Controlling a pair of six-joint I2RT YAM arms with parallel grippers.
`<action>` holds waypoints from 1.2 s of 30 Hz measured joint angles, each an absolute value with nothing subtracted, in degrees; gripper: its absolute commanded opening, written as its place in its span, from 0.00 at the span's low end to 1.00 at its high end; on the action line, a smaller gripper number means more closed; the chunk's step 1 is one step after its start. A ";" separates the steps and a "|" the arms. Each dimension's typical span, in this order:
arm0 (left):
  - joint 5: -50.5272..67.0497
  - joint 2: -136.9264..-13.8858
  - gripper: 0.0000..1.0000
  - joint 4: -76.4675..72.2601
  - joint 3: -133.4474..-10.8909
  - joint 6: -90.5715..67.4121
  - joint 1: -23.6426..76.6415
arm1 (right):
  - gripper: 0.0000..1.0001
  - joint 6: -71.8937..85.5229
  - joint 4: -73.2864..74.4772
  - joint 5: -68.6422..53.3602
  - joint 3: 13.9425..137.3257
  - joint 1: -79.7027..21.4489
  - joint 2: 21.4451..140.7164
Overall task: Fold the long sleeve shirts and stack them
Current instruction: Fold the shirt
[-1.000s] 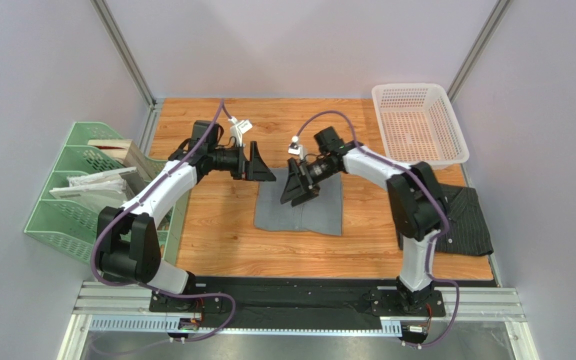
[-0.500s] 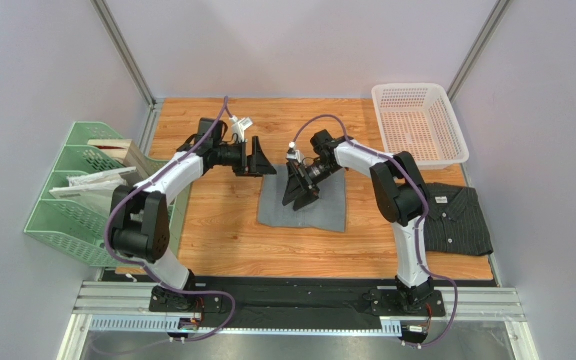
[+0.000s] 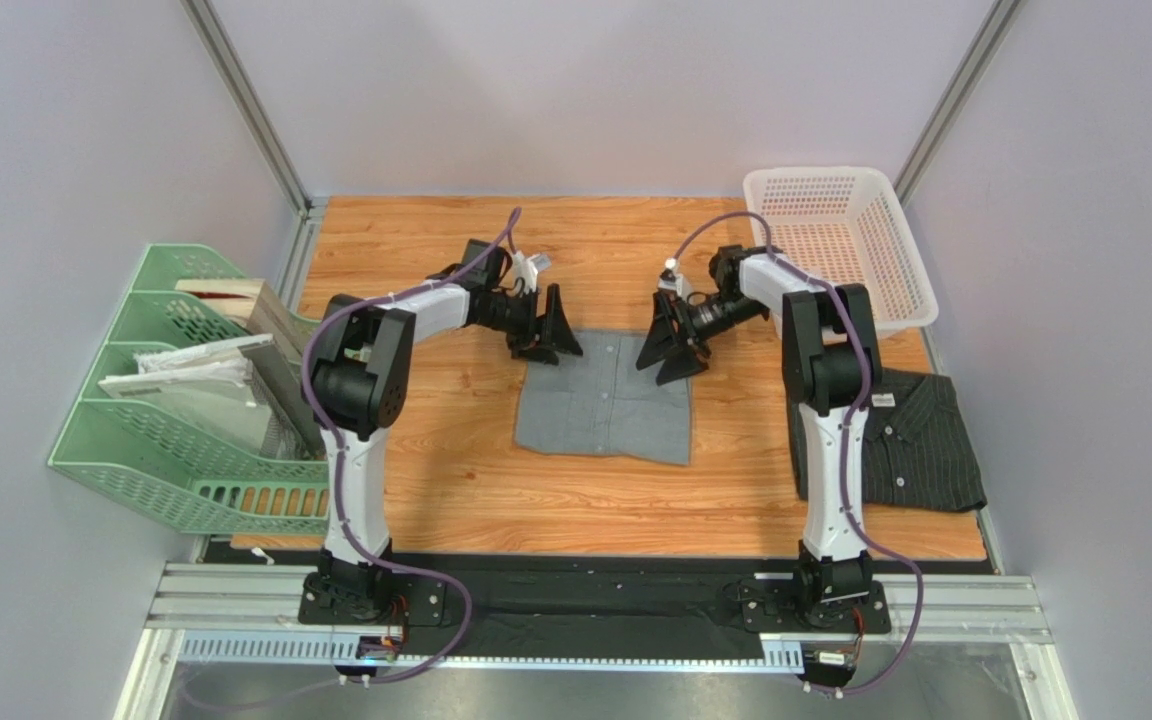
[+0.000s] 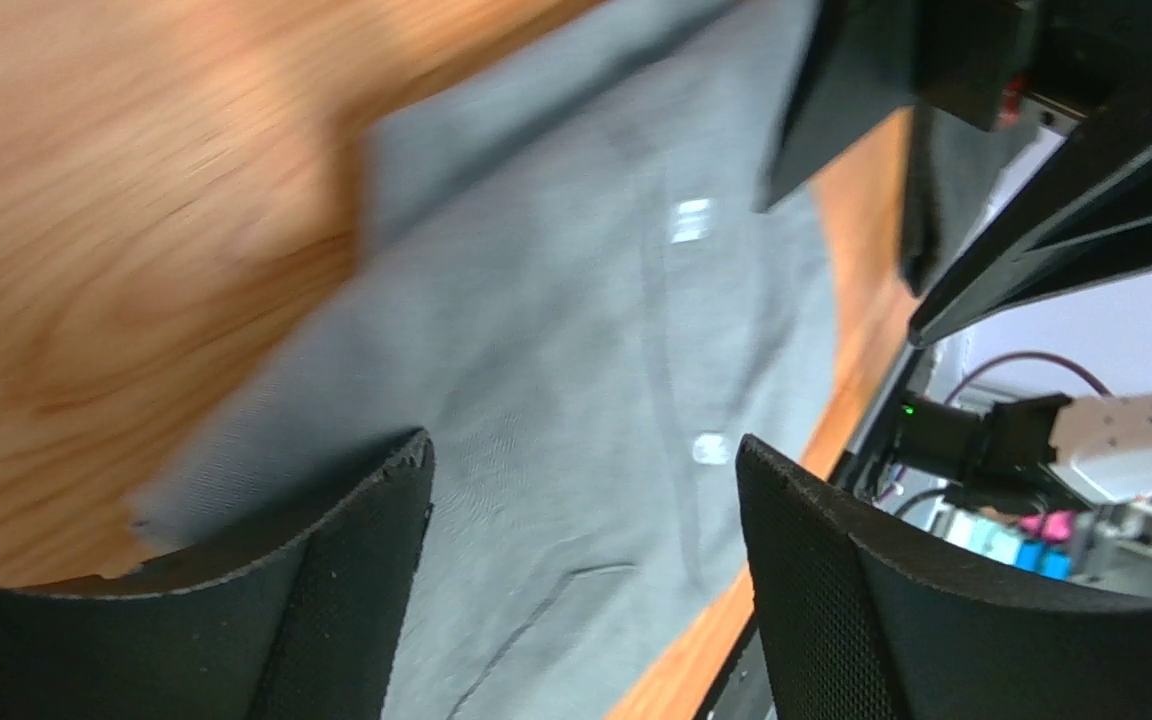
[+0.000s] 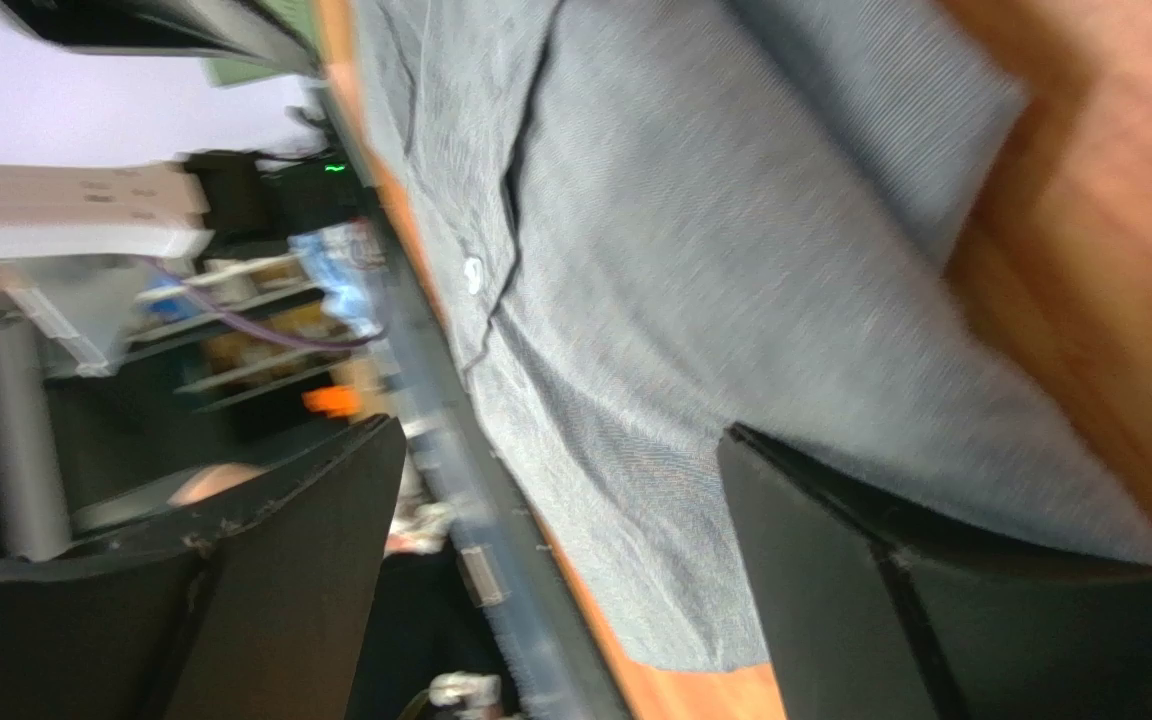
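Observation:
A mid-grey long sleeve shirt (image 3: 605, 405) lies folded flat in the middle of the wooden table, buttons up. My left gripper (image 3: 549, 333) hovers at its far left corner, open and holding nothing. My right gripper (image 3: 668, 342) hovers at its far right corner, also open and holding nothing. In the left wrist view the grey shirt (image 4: 582, 330) fills the gap between my left gripper's (image 4: 582, 495) fingers. In the right wrist view the shirt (image 5: 717, 255) lies under my right gripper (image 5: 552, 510). The dark pinstriped shirt (image 3: 913, 435) lies folded at the table's right edge.
A white mesh basket (image 3: 838, 248) stands at the back right corner. A green file rack (image 3: 162, 390) with papers stands off the left side. The right arm's upright link (image 3: 830, 405) partly covers the dark shirt.
My right gripper has moved from over the grey shirt's middle out to its far right corner. My left arm has stretched out, and its gripper has shifted slightly right, to the far left corner.

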State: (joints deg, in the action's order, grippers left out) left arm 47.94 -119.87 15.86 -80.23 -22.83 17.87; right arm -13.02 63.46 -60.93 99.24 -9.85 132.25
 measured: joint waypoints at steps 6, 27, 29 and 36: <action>49.17 -119.15 0.68 19.07 -75.75 -21.37 17.23 | 0.82 -15.11 67.33 -61.14 99.00 -10.39 134.96; 42.48 -100.25 0.86 26.44 -69.69 -11.55 5.87 | 0.77 -21.17 67.35 -37.39 125.01 -26.35 141.27; 40.66 -100.36 0.86 27.33 -68.93 -11.70 3.79 | 0.81 -22.68 65.98 -36.05 126.89 -28.99 141.56; 41.01 -103.22 0.79 30.83 -68.95 -10.04 6.79 | 0.83 -25.04 62.59 -34.48 119.77 -31.97 131.41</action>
State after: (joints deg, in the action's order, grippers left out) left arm 41.01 -103.22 30.83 -68.95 -10.04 6.79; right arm -25.04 62.59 -34.48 119.77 -31.97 131.41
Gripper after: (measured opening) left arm 0.814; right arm 0.843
